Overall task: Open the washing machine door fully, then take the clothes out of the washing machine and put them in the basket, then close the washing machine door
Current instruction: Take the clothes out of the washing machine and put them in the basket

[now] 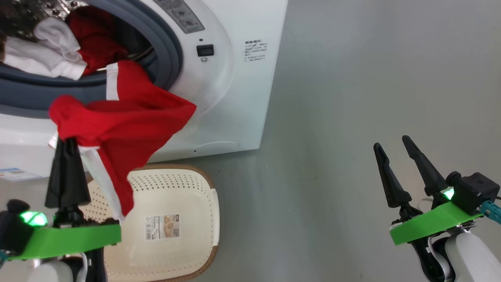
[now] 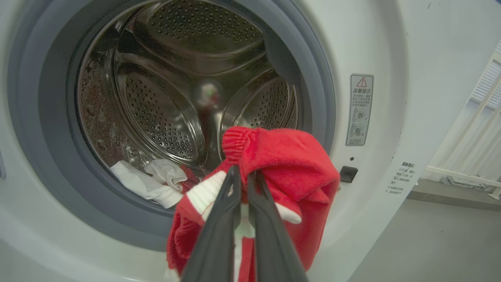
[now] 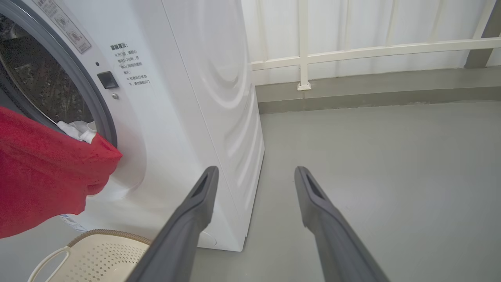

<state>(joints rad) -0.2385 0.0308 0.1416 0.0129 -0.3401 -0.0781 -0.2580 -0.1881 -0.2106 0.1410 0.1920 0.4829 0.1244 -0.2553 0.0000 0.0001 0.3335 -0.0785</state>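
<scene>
The white washing machine (image 1: 235, 78) stands with its drum (image 2: 168, 98) exposed; the washing machine door is out of view. My left gripper (image 1: 67, 145) is shut on a red garment with white trim (image 1: 125, 117), which hangs from its tips (image 2: 244, 176) in front of the grey gasket, above the basket (image 1: 176, 203). The garment's far end still lies across the gasket lip. More of the clothes, white and red (image 1: 58, 51), lie in the drum's bottom (image 2: 148, 184). My right gripper (image 1: 395, 147) is open with nothing in it, well above the floor to the machine's front right (image 3: 254, 174).
The cream basket (image 3: 98, 254) sits on the grey floor (image 1: 352, 117) right against the machine's front. A white railing and wall (image 3: 352, 51) run behind the machine's right side. A blue label (image 1: 15, 174) and a round flap (image 1: 215, 147) mark the machine's lower front.
</scene>
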